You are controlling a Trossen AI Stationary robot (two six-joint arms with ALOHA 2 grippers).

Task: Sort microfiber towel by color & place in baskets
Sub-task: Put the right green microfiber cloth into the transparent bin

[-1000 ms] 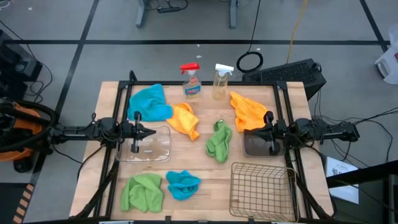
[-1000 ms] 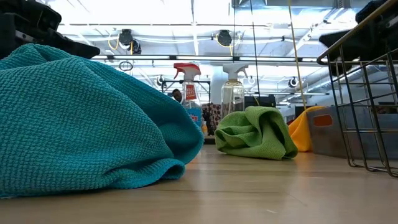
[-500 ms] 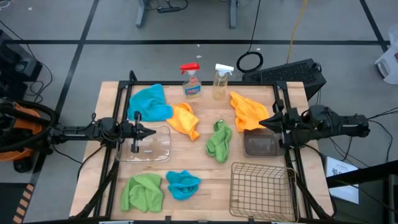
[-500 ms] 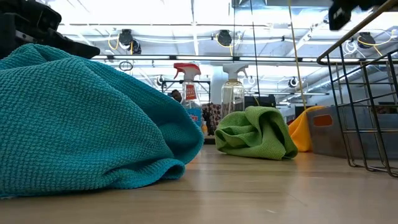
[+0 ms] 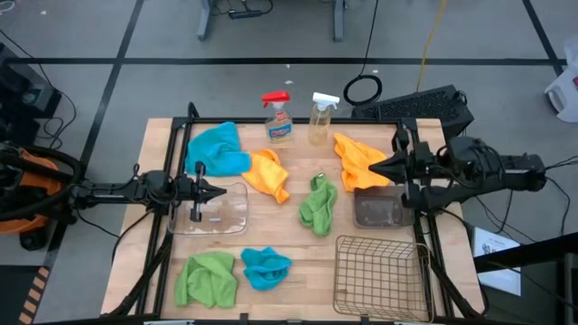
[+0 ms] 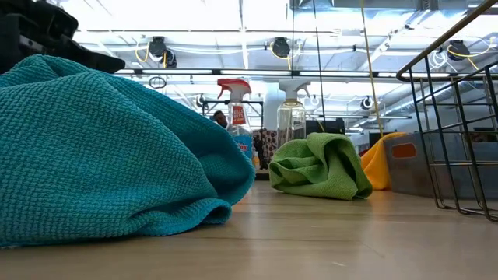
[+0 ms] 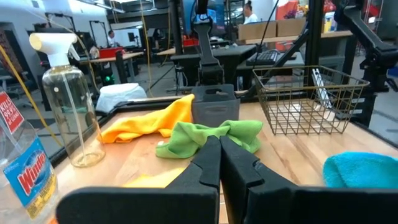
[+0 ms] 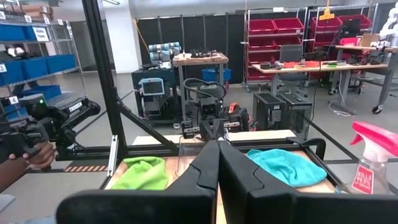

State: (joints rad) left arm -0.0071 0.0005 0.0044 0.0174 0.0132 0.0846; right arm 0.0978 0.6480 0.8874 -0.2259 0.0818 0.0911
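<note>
In the high view, six towels lie crumpled on the wooden table. One turquoise towel point(image 5: 219, 148) and an orange one point(image 5: 267, 173) lie far left. A green towel point(image 5: 318, 203) is in the middle. Another orange one point(image 5: 356, 155) lies far right. A green point(image 5: 206, 278) and a turquoise one point(image 5: 265, 267) are near the front edge. My left gripper point(image 5: 219, 192) is shut and hovers over the clear tub point(image 5: 226, 215). My right gripper point(image 5: 373, 170) is shut, raised over the edge of the far-right orange towel, just beyond the dark grey bin point(image 5: 379, 210). The wire basket point(image 5: 379, 274) stands near right.
Two spray bottles, a red-capped one point(image 5: 277, 117) and a clear one point(image 5: 322, 119), stand at the far edge. A black frame point(image 5: 177, 162) runs along both table sides. In the right wrist view, a person's hand point(image 8: 25, 158) shows beyond the table.
My right gripper has risen from over the grey bin and moved toward the far edge, leaving the bin uncovered. In the low view it has climbed out of the picture. Its fingers stay shut. The towels have not moved.
</note>
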